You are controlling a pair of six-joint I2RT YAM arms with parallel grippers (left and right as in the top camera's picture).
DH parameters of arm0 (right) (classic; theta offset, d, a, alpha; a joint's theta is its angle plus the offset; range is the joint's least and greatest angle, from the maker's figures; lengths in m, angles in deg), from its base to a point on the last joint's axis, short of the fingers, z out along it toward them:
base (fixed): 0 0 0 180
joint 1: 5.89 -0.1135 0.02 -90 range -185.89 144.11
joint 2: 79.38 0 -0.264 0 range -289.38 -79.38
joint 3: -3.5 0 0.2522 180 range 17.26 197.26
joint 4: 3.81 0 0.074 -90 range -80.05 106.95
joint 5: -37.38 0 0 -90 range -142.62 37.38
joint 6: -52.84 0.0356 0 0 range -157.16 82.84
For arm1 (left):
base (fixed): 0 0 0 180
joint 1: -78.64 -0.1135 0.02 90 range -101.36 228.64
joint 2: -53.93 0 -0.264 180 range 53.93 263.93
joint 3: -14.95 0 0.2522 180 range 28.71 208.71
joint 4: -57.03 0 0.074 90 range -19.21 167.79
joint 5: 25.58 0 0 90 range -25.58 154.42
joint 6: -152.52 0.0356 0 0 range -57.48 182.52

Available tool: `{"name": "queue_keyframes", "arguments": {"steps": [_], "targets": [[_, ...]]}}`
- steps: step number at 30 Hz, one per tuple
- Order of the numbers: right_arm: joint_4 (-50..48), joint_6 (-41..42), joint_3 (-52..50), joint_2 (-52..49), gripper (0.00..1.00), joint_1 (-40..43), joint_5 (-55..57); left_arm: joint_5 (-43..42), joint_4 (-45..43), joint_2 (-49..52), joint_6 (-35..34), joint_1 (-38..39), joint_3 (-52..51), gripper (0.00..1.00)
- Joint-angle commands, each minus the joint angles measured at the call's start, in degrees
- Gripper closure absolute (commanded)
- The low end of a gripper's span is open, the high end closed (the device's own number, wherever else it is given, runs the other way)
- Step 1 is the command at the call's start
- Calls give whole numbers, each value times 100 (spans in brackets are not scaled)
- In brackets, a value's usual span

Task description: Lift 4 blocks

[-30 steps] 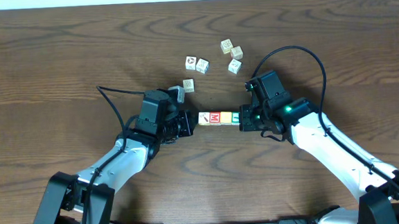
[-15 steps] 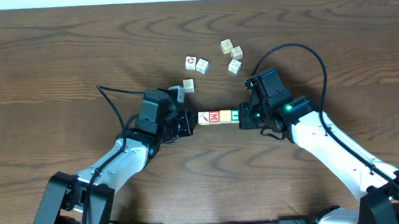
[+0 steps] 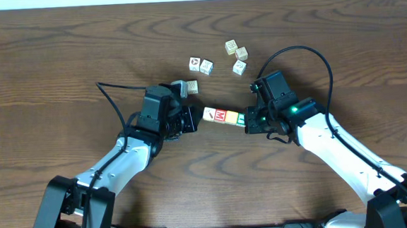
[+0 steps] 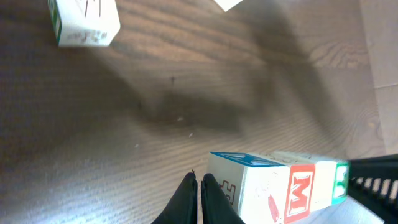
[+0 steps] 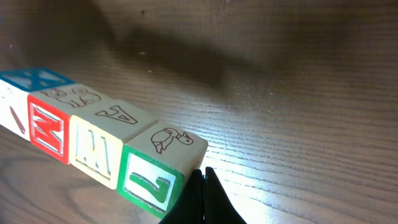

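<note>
Four blocks (image 3: 223, 117) form one straight row, squeezed end to end between my two grippers. From left to right they are pale with a dark mark, red (image 5: 48, 130) with a white letter, yellow (image 5: 96, 152) and green (image 5: 152, 177). My left gripper (image 3: 197, 116) is shut, its tips (image 4: 199, 185) pressing the pale end block (image 4: 245, 186). My right gripper (image 3: 247, 122) is shut too, its tips (image 5: 203, 179) against the green block's end face. The row slants slightly and seems to be held just off the table, with its shadow lying apart from it.
Several pale cream picture cubes lie loose beyond the row: a pair (image 3: 200, 65), three further right (image 3: 237, 55) and one by the left wrist (image 3: 192, 87). The left wrist view shows one cube (image 4: 84, 22) at its top left. Both arms reach in from the near edge.
The left gripper has shifted a little away from me, taking the left end of the row with it, so the row now slants. The right gripper has hardly moved.
</note>
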Motion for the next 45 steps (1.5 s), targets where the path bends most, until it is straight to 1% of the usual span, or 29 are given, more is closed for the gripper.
{"name": "queue_keyframes", "arguments": {"steps": [1,9,14,22,30,45], "targets": [[-275,-133,262,4,99,-254,-1700,-1250,-175,-236,-11,339,363,93],[-271,-131,339,4,99,-254,-1679,-1250,-151,-236,-11,341,363,93],[-251,-131,374,4,99,-254,-1631,-1250,15,-236,-4,341,363,93],[61,-153,374,4,99,-140,-1379,-1248,92,-236,61,341,363,93],[66,-153,374,4,99,85,-1379,-1248,90,-236,61,341,363,93],[-87,-83,374,4,99,94,-1355,-1248,92,-236,59,341,363,93]]}}
